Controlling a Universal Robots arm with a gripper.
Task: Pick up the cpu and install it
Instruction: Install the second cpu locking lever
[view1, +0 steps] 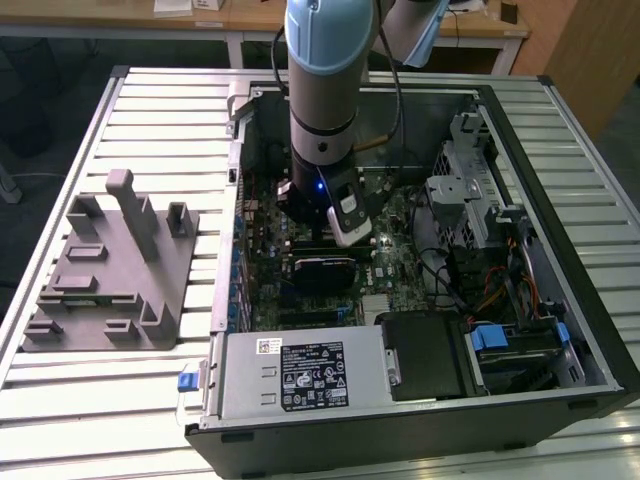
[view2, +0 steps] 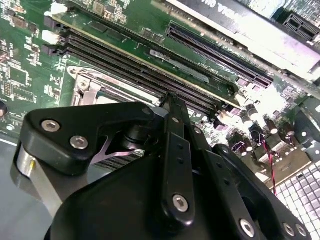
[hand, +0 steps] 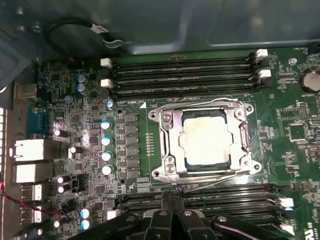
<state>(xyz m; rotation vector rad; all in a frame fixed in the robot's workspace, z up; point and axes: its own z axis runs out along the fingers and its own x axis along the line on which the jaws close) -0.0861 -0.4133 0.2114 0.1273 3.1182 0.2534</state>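
My gripper (hand: 172, 196) hangs low inside the open computer case (view1: 560, 120), over the motherboard (hand: 90, 125), and in the first wrist view my jaws stand pressed together, tips meeting with nothing between them. The cpu (hand: 206, 139) lies flat in its metal-framed socket (hand: 167, 142), pale top up, so it looks already seated there rather than in my hold. It sits just beyond my jaw tips, across the edge of the socket frame from the memory slots (hand: 200, 202) I hover over; being square, it has no long axis to align with.
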